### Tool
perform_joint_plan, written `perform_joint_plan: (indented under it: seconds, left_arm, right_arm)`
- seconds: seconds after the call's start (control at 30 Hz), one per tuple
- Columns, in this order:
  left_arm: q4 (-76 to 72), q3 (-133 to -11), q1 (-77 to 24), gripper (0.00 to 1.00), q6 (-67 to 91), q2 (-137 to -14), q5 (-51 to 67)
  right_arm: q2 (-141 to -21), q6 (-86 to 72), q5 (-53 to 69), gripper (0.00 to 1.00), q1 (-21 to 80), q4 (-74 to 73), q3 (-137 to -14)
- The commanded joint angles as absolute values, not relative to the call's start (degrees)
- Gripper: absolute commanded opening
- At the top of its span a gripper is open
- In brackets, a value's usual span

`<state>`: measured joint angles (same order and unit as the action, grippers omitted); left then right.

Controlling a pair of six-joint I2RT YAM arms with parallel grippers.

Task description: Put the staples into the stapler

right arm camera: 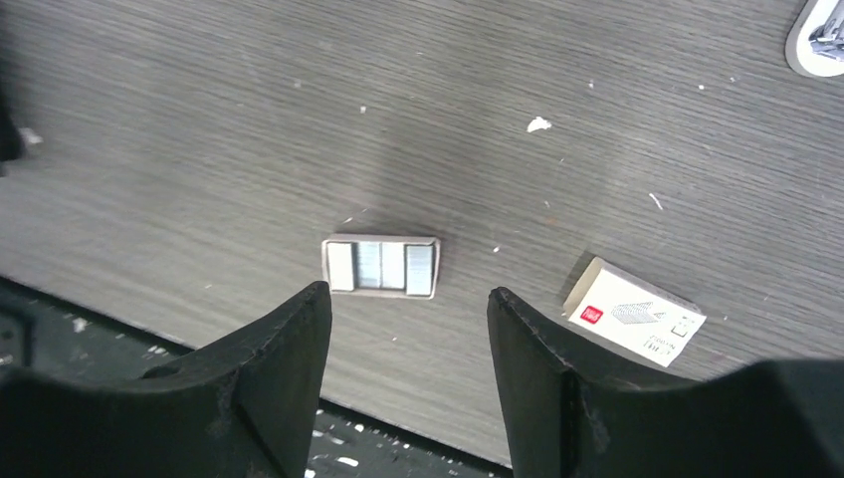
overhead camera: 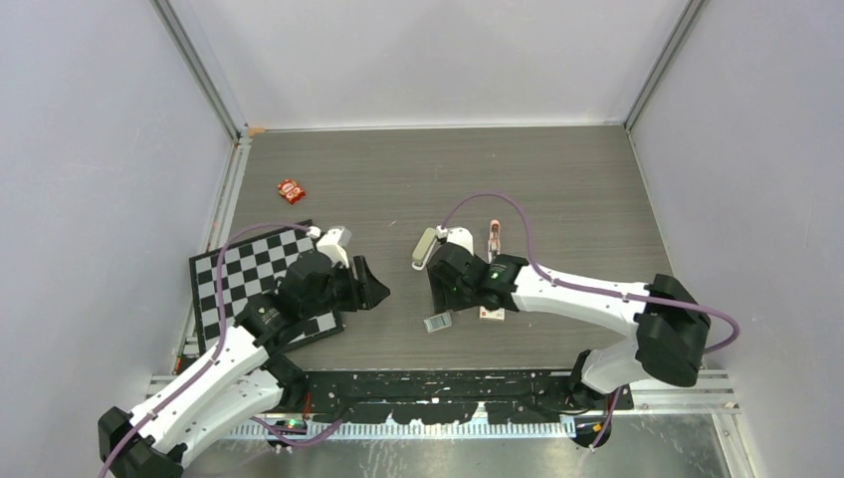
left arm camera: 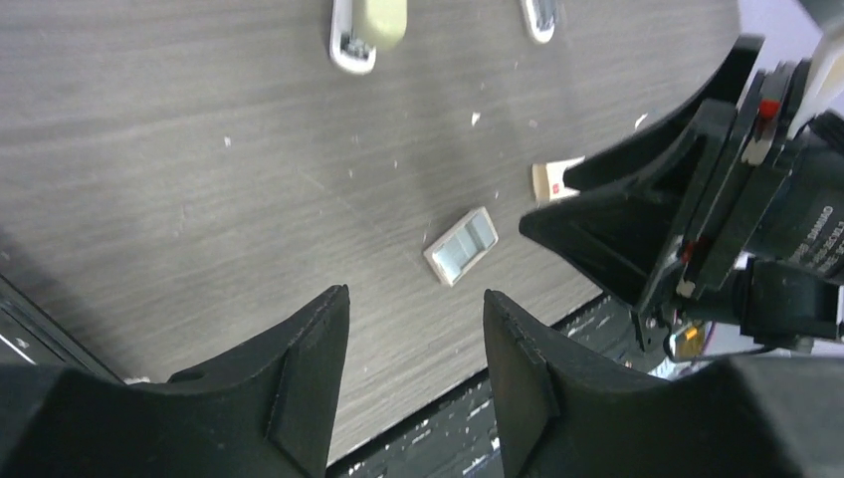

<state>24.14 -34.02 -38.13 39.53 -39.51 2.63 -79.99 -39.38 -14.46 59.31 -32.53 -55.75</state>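
Observation:
The pale stapler (overhead camera: pixel 426 248) lies mid-table just beyond my right wrist; the left wrist view shows it (left arm camera: pixel 370 25) at the top edge. The staples (right arm camera: pixel 381 267) are silvery strips in a small open tray (overhead camera: pixel 438 322) near the front edge, also in the left wrist view (left arm camera: pixel 462 245). My right gripper (right arm camera: pixel 408 291) hovers open just short of the tray, nothing between its fingers; from above it (overhead camera: pixel 438 297) sits right by the tray. My left gripper (left arm camera: pixel 416 294) is open and empty, left of the tray (overhead camera: pixel 378 284).
A white staple box sleeve (right arm camera: pixel 634 311) lies right of the tray. A pink stapler-like object (overhead camera: pixel 493 239) rests right of the stapler. A checkerboard (overhead camera: pixel 234 274) lies under my left arm, a red packet (overhead camera: pixel 291 189) behind it. The table's front edge (right arm camera: pixel 418 413) is close.

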Motion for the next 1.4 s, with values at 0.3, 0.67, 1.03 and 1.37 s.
perform_joint_plan:
  seconds: [0.3,0.67,1.03,1.37]
  left_arm:
    - [11.6,-23.7,-38.4,0.44,46.8,-46.0,12.5]
    - [8.7,-21.3,-38.4,0.42,47.9,-47.1,12.5]
    - [8.6,-21.0,-38.3,0.41,47.9,-47.2,11.7]
    - [8.9,-20.9,-38.3,0.41,47.9,-47.2,11.1]
  right_arm:
    - [-89.8,-39.0,-20.5,0.5,62.8,-29.8,-57.6]
    - [-93.0,-39.4,-22.4,0.46,63.8,-30.9,-58.0]
    - [-93.4,-39.2,-23.6,0.44,63.9,-31.5,-57.9]
    - [-92.3,-39.7,-22.5,0.47,63.8,-30.1,-56.8]
